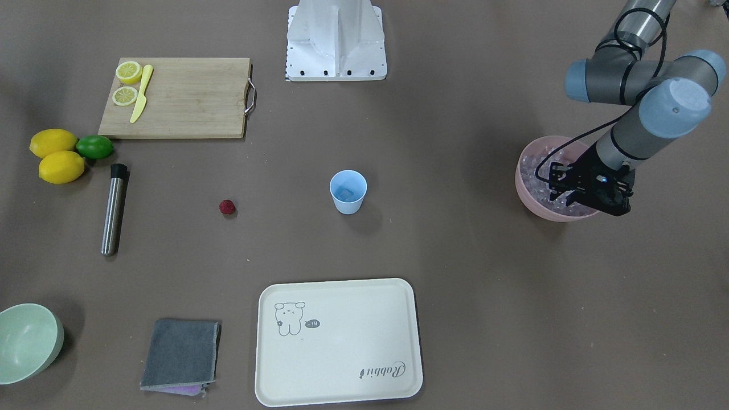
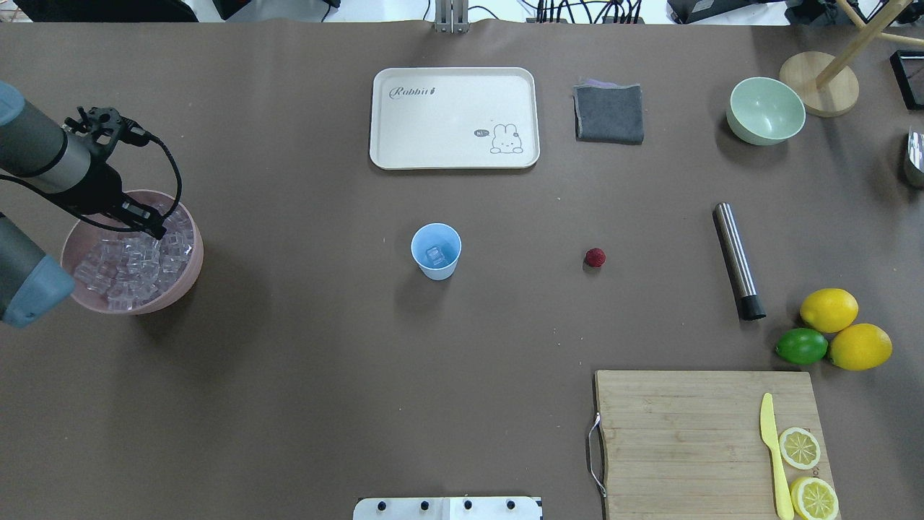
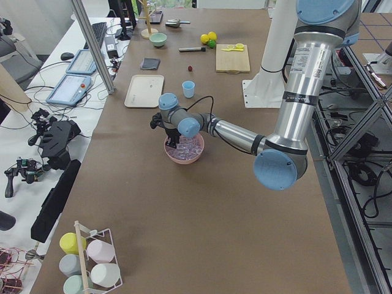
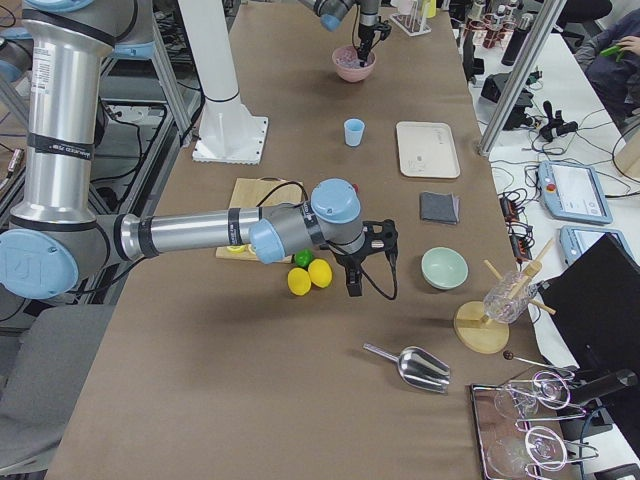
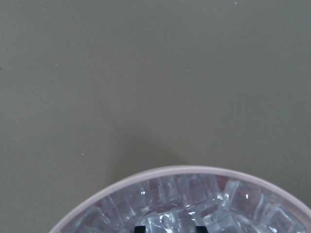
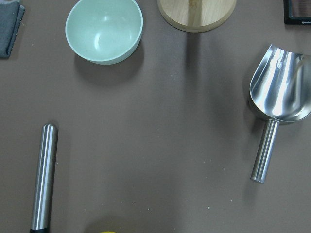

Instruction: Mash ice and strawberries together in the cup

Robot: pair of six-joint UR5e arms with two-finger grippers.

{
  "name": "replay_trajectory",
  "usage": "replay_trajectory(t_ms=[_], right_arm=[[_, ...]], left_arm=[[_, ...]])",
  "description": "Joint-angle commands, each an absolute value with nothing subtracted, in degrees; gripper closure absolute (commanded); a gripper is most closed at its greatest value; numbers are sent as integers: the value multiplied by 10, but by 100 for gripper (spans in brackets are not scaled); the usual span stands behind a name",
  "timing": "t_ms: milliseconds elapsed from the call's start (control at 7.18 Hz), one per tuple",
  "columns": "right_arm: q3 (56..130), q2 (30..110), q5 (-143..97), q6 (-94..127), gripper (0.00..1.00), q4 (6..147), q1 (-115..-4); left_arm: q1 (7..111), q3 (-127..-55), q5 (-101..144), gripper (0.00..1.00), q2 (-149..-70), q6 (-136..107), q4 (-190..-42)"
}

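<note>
The pale blue cup (image 1: 348,192) stands upright mid-table, with one ice cube (image 2: 434,255) inside. The strawberry (image 1: 227,207) lies alone on the table beside it, also seen from overhead (image 2: 595,257). The heap of ice (image 2: 123,274) fills the pink bowl (image 1: 527,196). My left gripper (image 2: 155,230) reaches down into that bowl. In the left wrist view its two black fingertips (image 5: 140,228) stand apart among the ice cubes (image 5: 194,194), and it is closing. My right gripper (image 4: 353,285) shows only in the exterior right view, near the lemons; it is open.
A steel muddler (image 1: 114,209) lies beyond the strawberry. Two lemons (image 1: 57,156) and a lime (image 1: 94,146) lie by the cutting board (image 1: 188,97), which bears a knife and lemon slices. Also here are a cream tray (image 1: 339,341), a grey cloth (image 1: 181,353), a green bowl (image 1: 25,341) and a metal scoop (image 6: 279,92).
</note>
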State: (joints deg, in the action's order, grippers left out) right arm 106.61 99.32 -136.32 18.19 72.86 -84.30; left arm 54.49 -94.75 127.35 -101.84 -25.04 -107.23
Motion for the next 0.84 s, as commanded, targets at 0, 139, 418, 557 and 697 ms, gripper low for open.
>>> replay_trajectory(t_ms=[0, 139, 418, 557, 697], right_arm=[[1066, 993, -1364, 182, 0, 729, -844], [1066, 993, -1364, 182, 0, 729, -844], [1066, 993, -1364, 182, 0, 729, -844], [1066, 993, -1364, 182, 0, 729, -844], [1066, 993, -1364, 182, 0, 729, -843]], left_arm=[[545, -953, 1274, 100, -1021, -250, -1071], [548, -960, 1278, 100, -1021, -250, -1070], [555, -996, 1288, 100, -1018, -250, -1059], [568, -1002, 1315, 100, -1020, -250, -1060], [570, -1014, 1322, 100, -1024, -257, -1060]])
